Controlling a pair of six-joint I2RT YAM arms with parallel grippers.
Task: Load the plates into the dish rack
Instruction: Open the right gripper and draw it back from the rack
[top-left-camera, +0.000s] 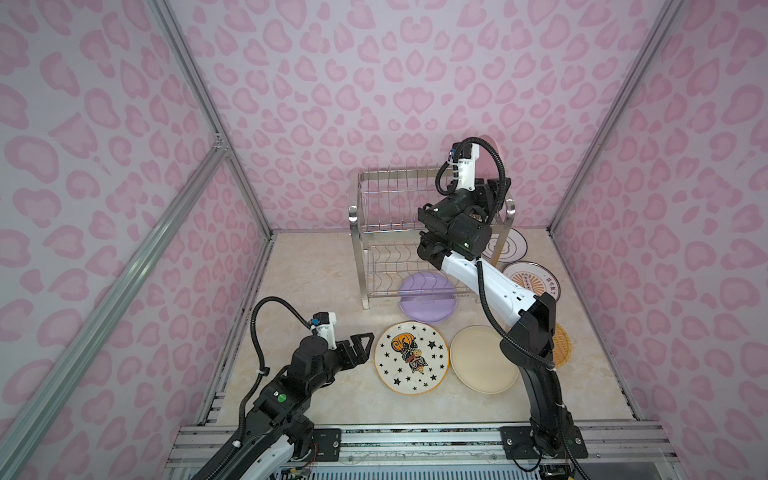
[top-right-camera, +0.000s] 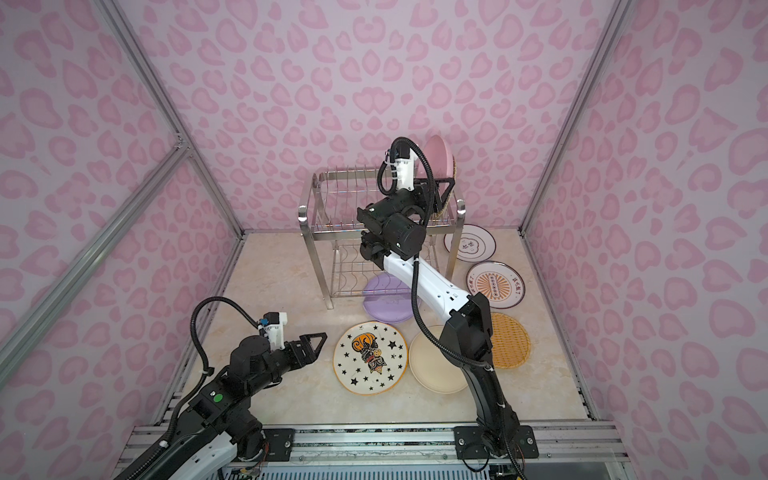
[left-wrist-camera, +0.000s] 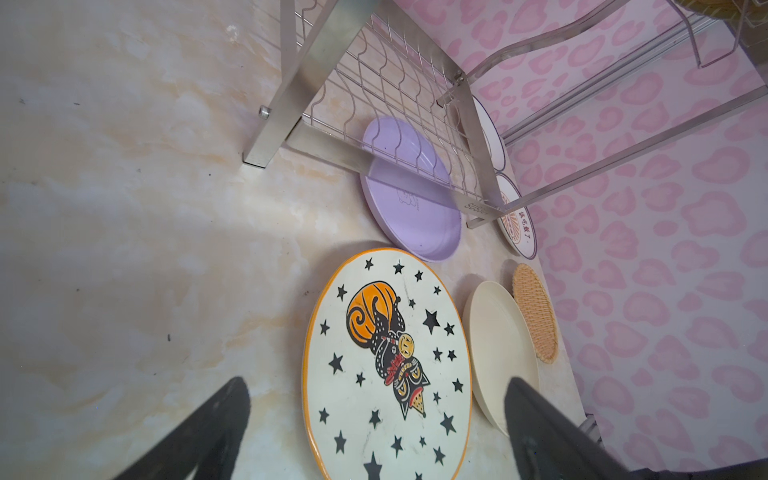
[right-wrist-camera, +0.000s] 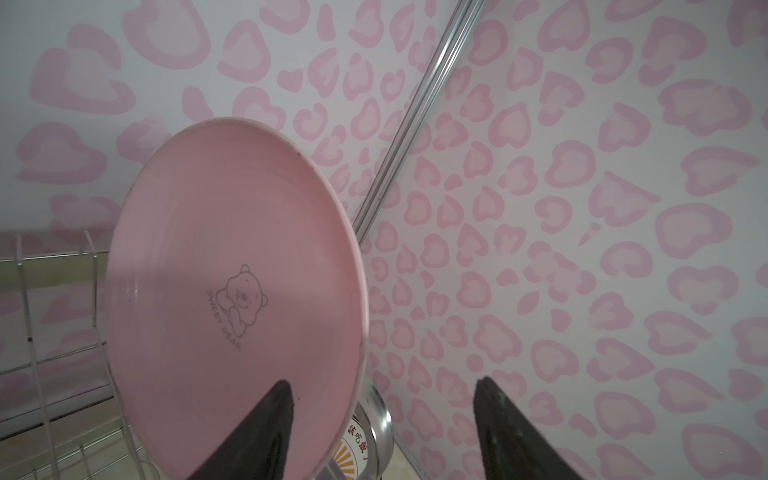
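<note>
The pink plate (right-wrist-camera: 232, 257) stands on edge at the right end of the dish rack's (top-right-camera: 305, 232) top tier, with a woven plate's edge (top-right-camera: 456, 172) just behind it. My right gripper (right-wrist-camera: 382, 390) is open and straddles the pink plate's rim without gripping it. On the table lie the star plate (top-left-camera: 411, 357), cream plate (top-left-camera: 478, 361), lilac plate (top-left-camera: 426, 297) partly under the rack, a wicker plate (top-right-camera: 509, 340) and two printed plates (top-right-camera: 494, 284) (top-right-camera: 471, 243). My left gripper (left-wrist-camera: 376, 386) hovers open and empty beside the star plate's left rim.
The rack (top-left-camera: 354, 232) stands at the back against the pink patterned wall. My right arm (top-left-camera: 490, 282) stretches over the lilac and cream plates. Bare marble tabletop (top-left-camera: 299, 282) lies left of the rack. A metal rail (top-left-camera: 415, 436) runs along the front edge.
</note>
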